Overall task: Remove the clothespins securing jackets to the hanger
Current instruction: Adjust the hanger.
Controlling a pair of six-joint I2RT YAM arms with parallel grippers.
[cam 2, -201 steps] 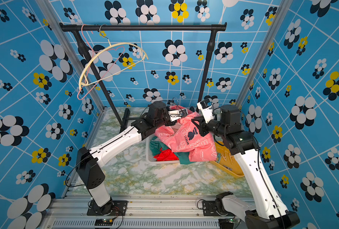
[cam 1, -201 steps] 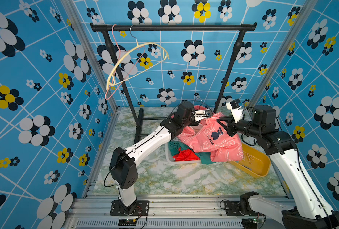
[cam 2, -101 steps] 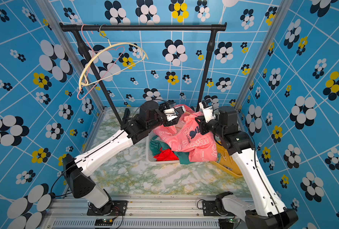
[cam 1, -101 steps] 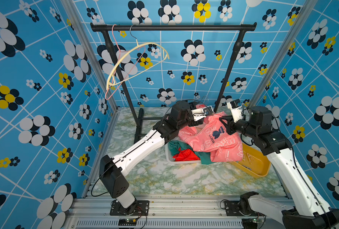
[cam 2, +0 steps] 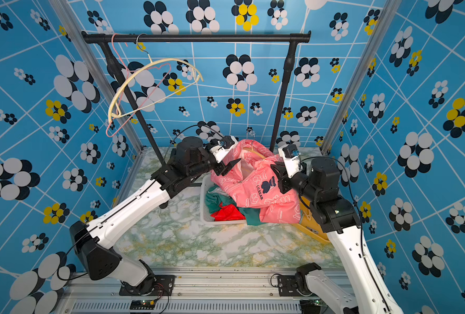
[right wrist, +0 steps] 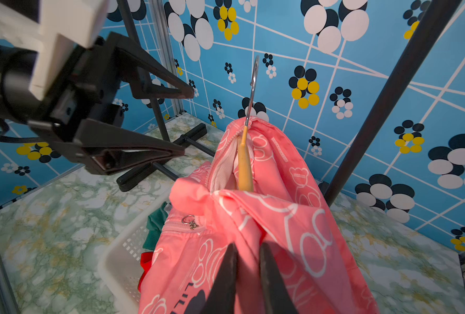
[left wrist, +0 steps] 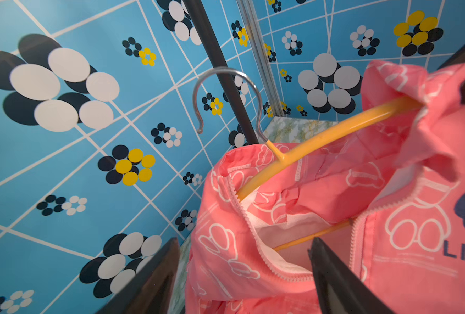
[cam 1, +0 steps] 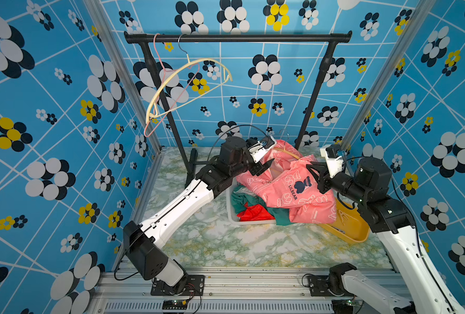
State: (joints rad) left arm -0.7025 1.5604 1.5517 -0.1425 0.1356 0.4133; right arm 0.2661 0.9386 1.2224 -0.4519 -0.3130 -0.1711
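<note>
Your left gripper (right wrist: pixel 188 122) stands spread wide at the upper left of the right wrist view, close to the pink jacket (cam 1: pixel 288 187); you cannot tell whether it touches the cloth. Your right gripper (right wrist: pixel 249 246) is nearly pressed together at the bottom centre, pinching a fold of that jacket. The jacket sits right of centre in both top views. It hangs on a yellow hanger (left wrist: pixel 334 130) and drapes over the white basket (right wrist: pixel 117 263) holding the green jacket (cam 1: pixel 238 199) and red jacket (cam 1: pixel 253 214).

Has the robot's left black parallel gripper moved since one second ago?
Yes. The left gripper drew back from the pink printed zip jacket, toward the black metal rack's left post, and opened.
</note>
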